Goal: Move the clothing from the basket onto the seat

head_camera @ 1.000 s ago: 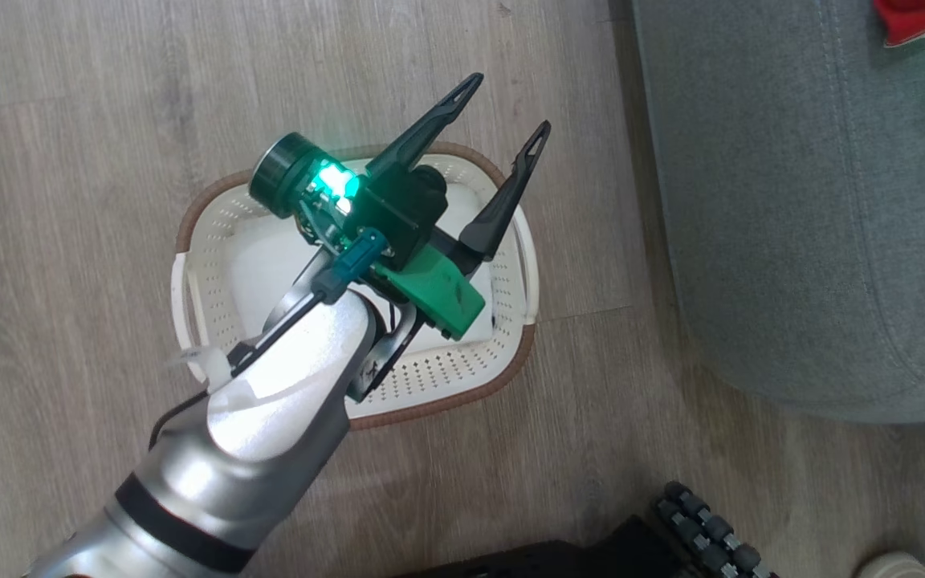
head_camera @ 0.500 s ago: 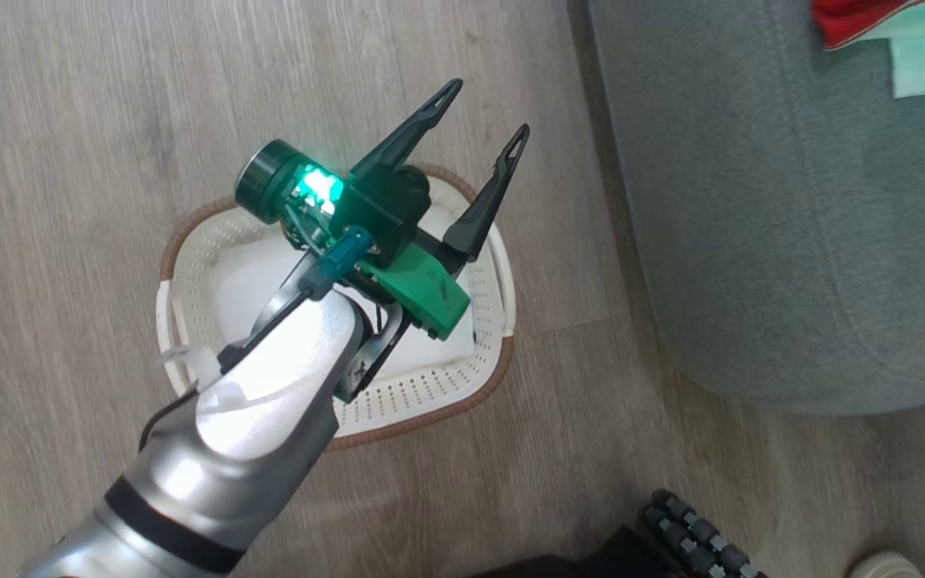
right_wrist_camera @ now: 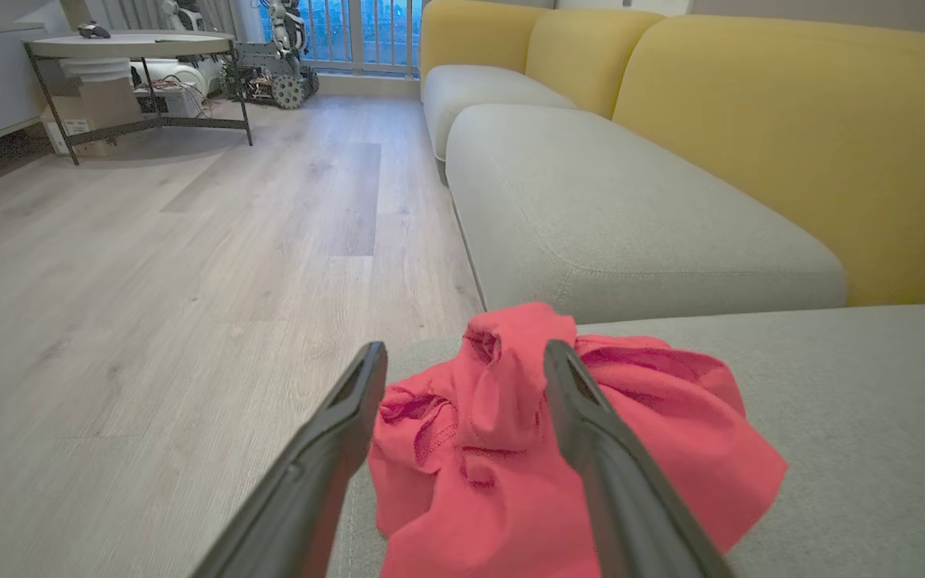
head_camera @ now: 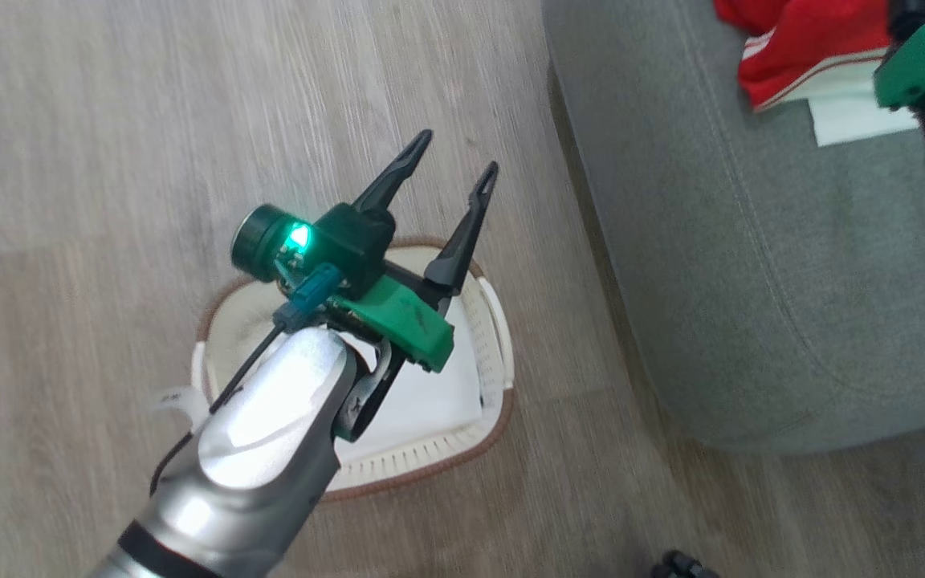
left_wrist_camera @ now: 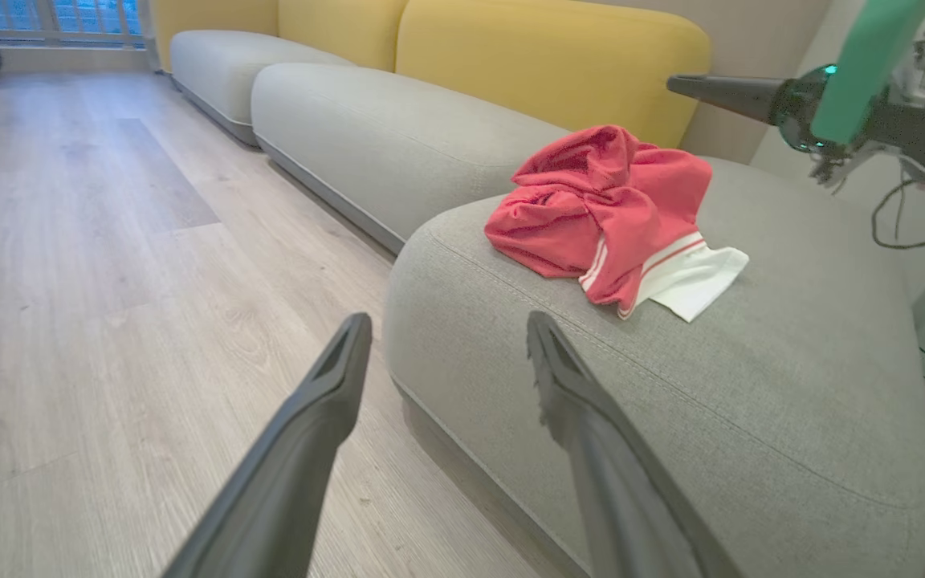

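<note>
The red clothing (head_camera: pixel 800 40) with its white striped panel lies crumpled on the grey seat (head_camera: pixel 751 241). In the left wrist view the clothing (left_wrist_camera: pixel 599 201) rests on the seat (left_wrist_camera: pixel 751 385) near its rounded edge. My right gripper (right_wrist_camera: pixel 466 353) hovers open just over the red clothing (right_wrist_camera: pixel 511 449), and its fingers do not grip the fabric. The cream basket (head_camera: pixel 499 353) stands on the floor left of the seat, showing a white bottom. Above the basket my left gripper (head_camera: pixel 456 156) is open and holds nothing; its fingers (left_wrist_camera: pixel 334 385) point toward the seat's edge.
Wood floor (head_camera: pixel 109 160) surrounds the basket. Yellow backrests (right_wrist_camera: pixel 792 120) line the sofa behind further grey cushions (right_wrist_camera: pixel 607 209). A round table (right_wrist_camera: pixel 133 48) and another wheeled machine (right_wrist_camera: pixel 278 72) stand far across the room. A base wheel (head_camera: pixel 679 566) shows at the bottom edge.
The head view has shifted, so more of the seat and the clothing shows, and my right gripper's green body has come in at the top right. My left gripper stays open over the basket.
</note>
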